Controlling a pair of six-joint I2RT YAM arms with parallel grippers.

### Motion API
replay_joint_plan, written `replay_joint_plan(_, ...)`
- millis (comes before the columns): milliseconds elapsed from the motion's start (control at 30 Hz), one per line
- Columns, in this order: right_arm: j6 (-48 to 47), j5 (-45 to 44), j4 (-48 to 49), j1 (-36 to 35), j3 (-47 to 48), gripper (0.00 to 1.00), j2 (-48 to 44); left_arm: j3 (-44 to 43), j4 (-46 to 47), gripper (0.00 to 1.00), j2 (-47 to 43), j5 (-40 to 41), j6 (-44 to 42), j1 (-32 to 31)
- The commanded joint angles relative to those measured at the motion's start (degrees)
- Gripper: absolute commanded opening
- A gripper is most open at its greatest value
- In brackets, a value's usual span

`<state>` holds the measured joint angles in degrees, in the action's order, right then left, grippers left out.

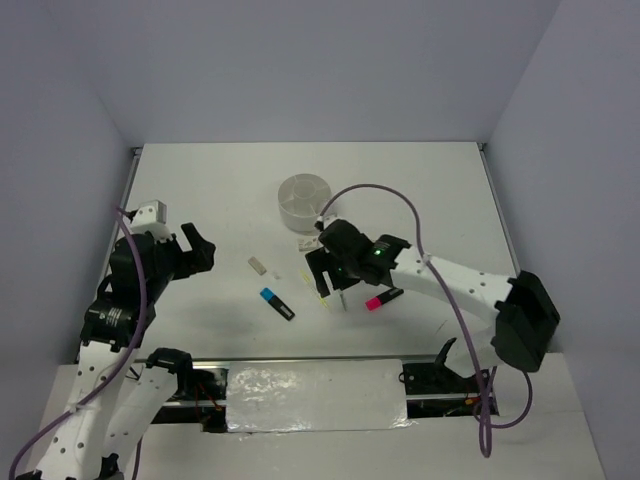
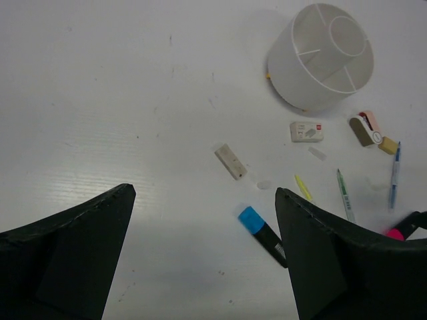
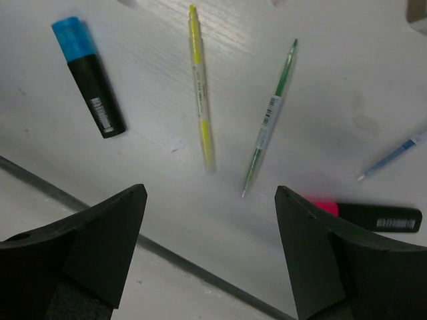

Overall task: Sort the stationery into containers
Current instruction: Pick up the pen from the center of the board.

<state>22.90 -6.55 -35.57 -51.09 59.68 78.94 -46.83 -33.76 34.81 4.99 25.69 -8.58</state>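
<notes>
Stationery lies loose on the white worktop (image 1: 220,190), all of it outside the round white organiser cup (image 1: 304,203). The cup stands just beyond the right end effector (image 1: 325,275), toward the far wall (image 1: 320,70).

The right end effector hangs over the pens, jaws spread, nothing between them. In its wrist view the yellow pen (image 3: 201,87) and green pen (image 3: 270,120) lie just ahead of the gap, near each other but apart. The blue-and-black highlighter (image 3: 89,77) is ahead to its left. The pink-and-black highlighter (image 3: 367,213) lies just beside its right finger (image 3: 333,267), and the light-blue pen (image 3: 393,155) is a little further ahead on that side. The worktop's near edge runs diagonally close under the left finger, so room is tight there. Bare surface opens ahead between the pieces.

The left end effector (image 1: 200,250) is well to the left of the other one, released and empty. Ahead of it and to its left is broad bare worktop. Ahead to its right lies the beige eraser (image 2: 231,162). Beyond that are the white eraser (image 2: 307,131) and a small pink-and-brown piece (image 2: 365,128) that I cannot identify, both near the cup's foot.

A purple cable (image 1: 380,186) arcs from the right arm over the worktop just right of the cup.
</notes>
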Motion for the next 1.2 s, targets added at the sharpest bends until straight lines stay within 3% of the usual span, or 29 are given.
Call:
replay_joint_plan(0, -4.8, -1.8, 5.3, -1.9, 4.2, 0.83, 5.7, 0.0, 3.6, 1.00, -0.9, -1.7, -0.8, -1.2)
replay_joint_plan(200, -9.4, -0.6, 7.2, -2.9, 7.7, 0.60, 17.8, 0.2, 4.1, 0.99, -0.4, -3.1, -1.2, -1.7)
replay_joint_plan(733, -11.4, -0.3, 5.9, -3.0, 14.1, 0.47, 30.7, 0.2, 4.0, 0.99, 0.4, -2.9, -1.3, -3.0)
replay_joint_plan(1167, -7.7, 0.2, 5.1, -5.6, 13.3, 0.20, 33.4, 0.2, 3.8, 0.99, 0.1, -2.0, -1.0, -3.7)
